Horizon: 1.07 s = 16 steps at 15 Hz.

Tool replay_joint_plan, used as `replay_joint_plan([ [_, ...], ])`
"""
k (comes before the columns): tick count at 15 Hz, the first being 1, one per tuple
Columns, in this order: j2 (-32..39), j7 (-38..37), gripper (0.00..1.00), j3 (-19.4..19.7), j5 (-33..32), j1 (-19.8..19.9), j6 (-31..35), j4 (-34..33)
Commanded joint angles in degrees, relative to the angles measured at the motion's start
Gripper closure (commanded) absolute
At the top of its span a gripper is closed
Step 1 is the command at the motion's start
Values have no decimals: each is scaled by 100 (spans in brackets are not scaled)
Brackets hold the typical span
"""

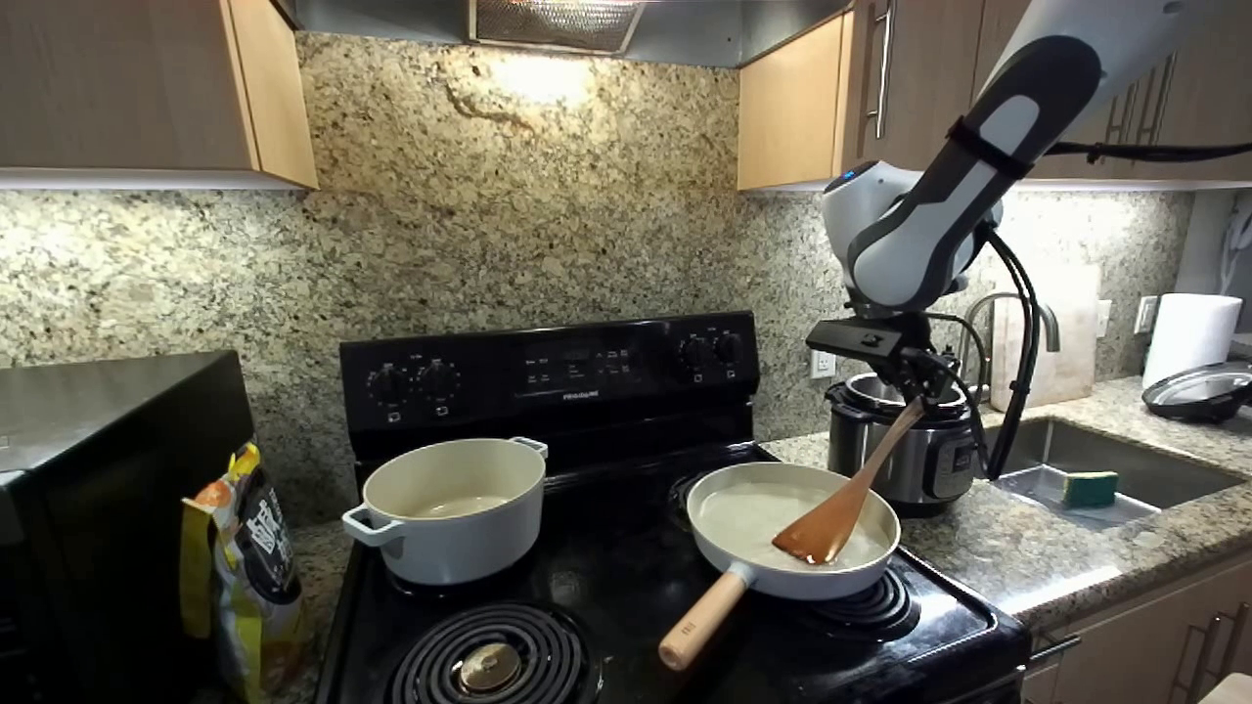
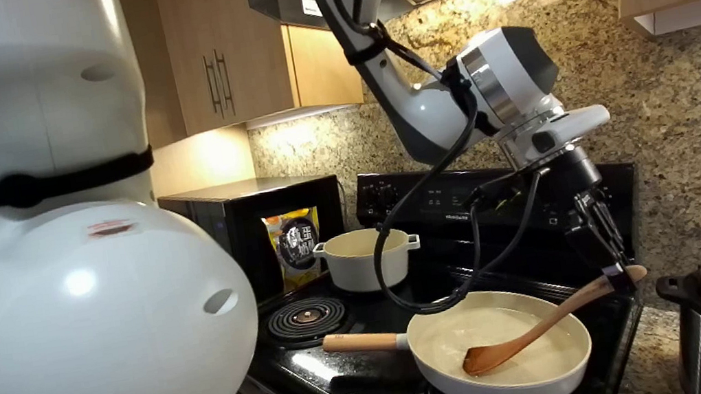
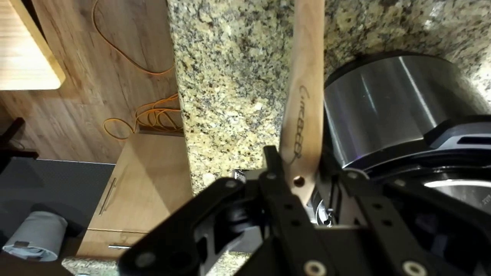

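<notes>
I am holding the wooden spatula slantwise at the stove, its broad blade dipping inside the cream frying pan and its handle rising past the rim; I cannot tell whether the blade is pressing on the pan's floor. My hand is gripping the spatula close to its top end, both fingers bearing on the wood from either side and standing only as far apart as the handle allows. In the wrist view I am seeing dark lettering and a small hole in the wood, right by the fingertips. The pan is carrying a shallow layer of what looks like clear liquid and is sitting over a coil burner of the black Frigidaire range. Apart from it, a pale Dutch oven is standing toward the back, with a second coil lying in front. Just beside the range, near the hand, a steel pressure cooker is standing open-topped on the granite bench. Beyond that, a sink is holding a green-and-yellow sponge, and a glass lid is lying near a paper towel roll. Past the range's opposite side, a yellow snack bag is standing beside a black box-shaped appliance.
</notes>
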<state>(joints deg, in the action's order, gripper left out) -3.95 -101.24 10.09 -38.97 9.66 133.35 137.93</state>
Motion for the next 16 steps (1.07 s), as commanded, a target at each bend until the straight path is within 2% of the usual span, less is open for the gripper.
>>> replay_joint_plan([
  [1,-197,-4,89,2,-151,141,-13,35],
  [16,-56,24,89,-166,-156,74,75,-332],
])
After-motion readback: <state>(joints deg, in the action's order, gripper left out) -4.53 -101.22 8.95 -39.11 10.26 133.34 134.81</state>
